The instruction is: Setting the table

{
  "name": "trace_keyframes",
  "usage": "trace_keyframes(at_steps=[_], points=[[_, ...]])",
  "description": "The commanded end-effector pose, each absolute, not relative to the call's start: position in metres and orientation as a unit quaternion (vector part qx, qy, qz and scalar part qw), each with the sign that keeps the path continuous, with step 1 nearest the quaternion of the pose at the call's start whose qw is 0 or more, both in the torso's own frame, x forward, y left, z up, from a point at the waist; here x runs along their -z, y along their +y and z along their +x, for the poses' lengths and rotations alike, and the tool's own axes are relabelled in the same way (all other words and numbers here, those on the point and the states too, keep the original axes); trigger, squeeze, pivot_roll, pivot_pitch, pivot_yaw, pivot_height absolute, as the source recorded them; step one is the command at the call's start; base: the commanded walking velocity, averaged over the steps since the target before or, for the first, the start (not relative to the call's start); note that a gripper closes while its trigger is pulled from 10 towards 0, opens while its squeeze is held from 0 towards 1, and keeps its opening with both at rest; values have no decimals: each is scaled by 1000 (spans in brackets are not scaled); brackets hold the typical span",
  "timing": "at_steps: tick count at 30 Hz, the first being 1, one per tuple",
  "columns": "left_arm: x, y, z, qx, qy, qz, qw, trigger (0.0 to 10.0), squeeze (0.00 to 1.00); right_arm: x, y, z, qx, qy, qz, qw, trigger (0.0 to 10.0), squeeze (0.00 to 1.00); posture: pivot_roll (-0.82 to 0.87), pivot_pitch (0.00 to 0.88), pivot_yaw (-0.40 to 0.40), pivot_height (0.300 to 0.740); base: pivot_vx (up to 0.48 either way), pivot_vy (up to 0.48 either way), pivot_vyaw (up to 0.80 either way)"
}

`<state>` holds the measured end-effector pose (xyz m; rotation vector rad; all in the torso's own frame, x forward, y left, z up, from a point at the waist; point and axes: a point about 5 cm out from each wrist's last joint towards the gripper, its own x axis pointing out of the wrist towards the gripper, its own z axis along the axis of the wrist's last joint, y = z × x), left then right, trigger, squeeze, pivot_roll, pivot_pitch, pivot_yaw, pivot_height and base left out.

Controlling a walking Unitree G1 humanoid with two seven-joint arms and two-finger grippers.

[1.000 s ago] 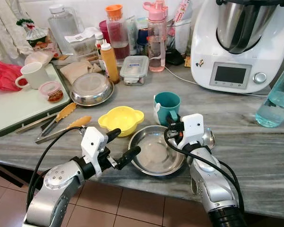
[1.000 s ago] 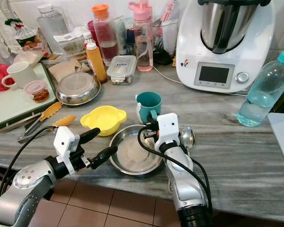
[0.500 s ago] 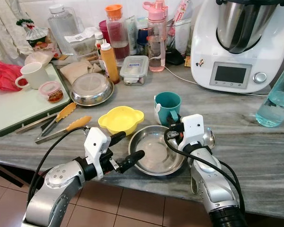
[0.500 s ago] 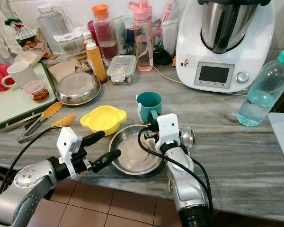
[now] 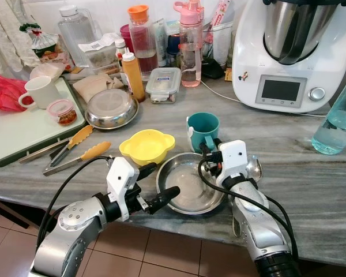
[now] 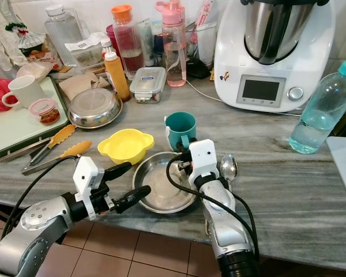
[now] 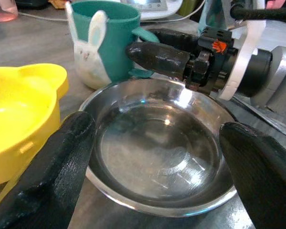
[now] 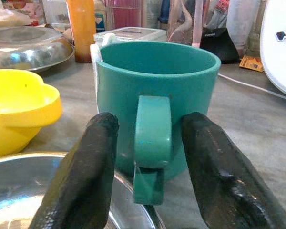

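Straddling the teal mug [image 8: 155, 102] handle, the right end effector [image 8: 150, 157] is spread, poised to grip; the left end effector [image 7: 152, 157], also spread, brackets the steel bowl [image 5: 191, 190] on the worktop [image 5: 311, 179].

Teal cup [image 5: 202, 129] upright – behind empty steel bowl [image 5: 190, 191].

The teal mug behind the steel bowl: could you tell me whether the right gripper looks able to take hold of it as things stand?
Probably yes. The right gripper is open, its fingers either side of the teal mug's handle, with nothing between them.
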<state>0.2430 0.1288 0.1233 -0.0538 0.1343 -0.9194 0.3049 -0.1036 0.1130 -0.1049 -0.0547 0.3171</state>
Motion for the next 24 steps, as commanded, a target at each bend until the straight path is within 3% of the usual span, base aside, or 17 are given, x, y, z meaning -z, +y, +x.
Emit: trace_keyframes(at_steps=[1, 24], points=[[-121, 131, 244, 442, 69, -16, 894, 10000, 0, -111, -103, 303, -161, -27, -58, 985, 10000, 1000, -90, 55, 107, 740, 0, 0, 0], [-115, 130, 245, 439, 69, -15, 896, 10000, 0, -123, -115, 307, -141, -53, -92, 984, 10000, 1000, -102, 49, 103, 740, 0, 0, 0]])
